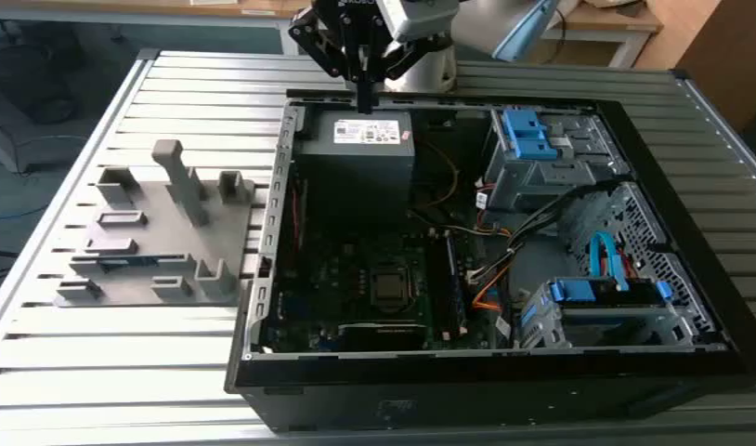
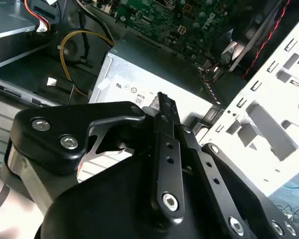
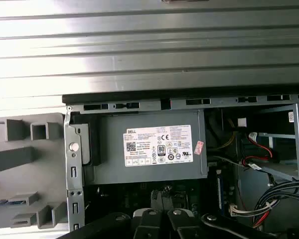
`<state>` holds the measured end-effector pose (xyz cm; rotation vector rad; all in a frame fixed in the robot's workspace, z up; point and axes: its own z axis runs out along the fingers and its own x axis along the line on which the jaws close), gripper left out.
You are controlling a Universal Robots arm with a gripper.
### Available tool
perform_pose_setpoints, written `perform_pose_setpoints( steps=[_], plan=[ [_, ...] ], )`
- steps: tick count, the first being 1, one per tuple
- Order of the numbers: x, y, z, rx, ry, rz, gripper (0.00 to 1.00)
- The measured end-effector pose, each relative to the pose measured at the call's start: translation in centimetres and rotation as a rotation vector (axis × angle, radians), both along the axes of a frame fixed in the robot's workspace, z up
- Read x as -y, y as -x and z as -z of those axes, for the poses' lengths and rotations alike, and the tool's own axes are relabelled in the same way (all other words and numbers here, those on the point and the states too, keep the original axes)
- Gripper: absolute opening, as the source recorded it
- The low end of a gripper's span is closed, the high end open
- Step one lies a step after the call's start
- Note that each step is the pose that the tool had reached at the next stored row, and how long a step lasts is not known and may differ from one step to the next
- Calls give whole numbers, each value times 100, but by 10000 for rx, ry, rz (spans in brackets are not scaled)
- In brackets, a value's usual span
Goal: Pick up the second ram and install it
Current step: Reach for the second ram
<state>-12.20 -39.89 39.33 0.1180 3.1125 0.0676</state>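
In the exterior view, an open black metal computer case [image 1: 502,372] lies flat on a silver slatted metal table [image 1: 56,390]. The robot's black claw [image 1: 366,100] hangs at eleven o'clock of the case, over the grey box-shaped power supply [image 1: 359,158] with its white label. In the second wrist view the claw [image 2: 162,99] is narrow, its fingers drawn together, and I make out nothing between them.

The second ram [image 1: 115,263], a slim blue-green circuit-board strip, lies in a grey moulded plastic holder [image 1: 155,242] at nine o'clock of the case, well apart from the claw. Inside the case, at five o'clock of the power supply, a dark memory stick [image 1: 456,279] stands in the green motherboard [image 1: 341,269].

By my judgement the task is at its start. The strip is not yet picked up, so both the pick and the install remain.
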Motion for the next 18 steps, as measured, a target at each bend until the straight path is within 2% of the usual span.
perform_pose_setpoints(
  steps=[4, 7, 14, 18],
  plan=[
    [0, 1, 0, 1, 0, 0, 10],
    [0, 51, 0, 0, 1, 0, 10],
    [0, 351, 0, 3, -1, 1, 10],
    [0, 471, 0, 3, 0, 2, 10]
  ],
)
